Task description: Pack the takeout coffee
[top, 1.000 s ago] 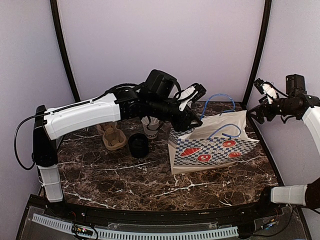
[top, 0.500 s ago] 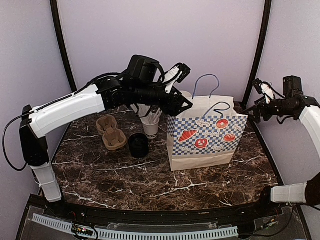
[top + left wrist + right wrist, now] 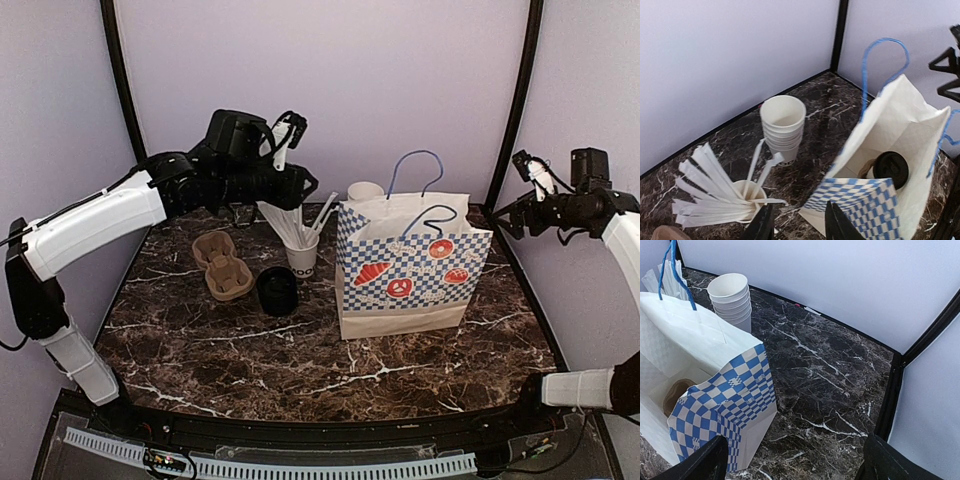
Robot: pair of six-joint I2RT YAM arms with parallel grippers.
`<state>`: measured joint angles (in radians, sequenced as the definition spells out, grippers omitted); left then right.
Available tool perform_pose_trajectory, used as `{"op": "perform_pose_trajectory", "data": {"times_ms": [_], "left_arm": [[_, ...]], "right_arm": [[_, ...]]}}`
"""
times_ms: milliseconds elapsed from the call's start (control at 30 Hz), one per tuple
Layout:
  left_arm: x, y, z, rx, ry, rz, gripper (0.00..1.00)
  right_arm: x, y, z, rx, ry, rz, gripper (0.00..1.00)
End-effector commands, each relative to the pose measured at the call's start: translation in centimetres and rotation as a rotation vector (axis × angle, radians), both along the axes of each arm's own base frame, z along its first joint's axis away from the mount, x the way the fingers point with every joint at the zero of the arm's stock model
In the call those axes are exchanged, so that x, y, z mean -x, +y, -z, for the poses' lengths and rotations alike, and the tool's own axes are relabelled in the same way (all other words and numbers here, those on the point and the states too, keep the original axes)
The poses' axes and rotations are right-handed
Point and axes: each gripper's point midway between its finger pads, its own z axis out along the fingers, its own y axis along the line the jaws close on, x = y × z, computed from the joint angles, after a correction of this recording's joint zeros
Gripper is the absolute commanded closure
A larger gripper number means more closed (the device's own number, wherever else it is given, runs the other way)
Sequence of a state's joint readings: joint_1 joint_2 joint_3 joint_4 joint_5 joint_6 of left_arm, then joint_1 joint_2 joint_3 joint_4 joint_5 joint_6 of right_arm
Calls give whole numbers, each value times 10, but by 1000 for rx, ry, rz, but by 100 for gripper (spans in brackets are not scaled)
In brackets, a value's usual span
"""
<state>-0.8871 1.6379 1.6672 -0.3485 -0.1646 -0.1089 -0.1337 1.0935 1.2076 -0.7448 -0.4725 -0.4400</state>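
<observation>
Lidded cup [image 3: 891,169] seen inside bag [image 3: 900,110], left gripper [image 3: 799,209] partly parted, nothing held, right gripper [image 3: 796,441] spread wide, empty

Dark marble desk set with takeout supplies

The desk [image 3: 200,350] carries a blue-checked paper bag [image 3: 405,275] standing upright right of centre, with a stack of white cups [image 3: 365,191] behind it. To the bag's left sit a cup of straws [image 3: 302,255], a black lid stack [image 3: 277,290] and a brown cup carrier [image 3: 225,265].
</observation>
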Motion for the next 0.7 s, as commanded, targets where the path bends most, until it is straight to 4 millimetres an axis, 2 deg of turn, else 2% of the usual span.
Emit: {"op": "perform_pose_trajectory", "data": {"times_ms": [0,100,167,500,567,667], "left_arm": [[-27,38,32,64,175,-133,60],[-38,43,52,50,217,-162,59],[-44,46,62,47,237,-171,62],[-52,41,92,62,304,-148,63],[-54,40,96,60,313,-150,66],[-55,40,101,54,329,-155,79]], "right_arm": [[-1,-5,-1,-10,-21,40,5],[0,-5,2,-20,-15,41,5],[0,-5,1,-19,-19,42,5],[5,-5,9,-12,-7,38,5],[5,-4,10,-14,-5,35,5],[4,-4,11,-15,-2,34,5]]}}
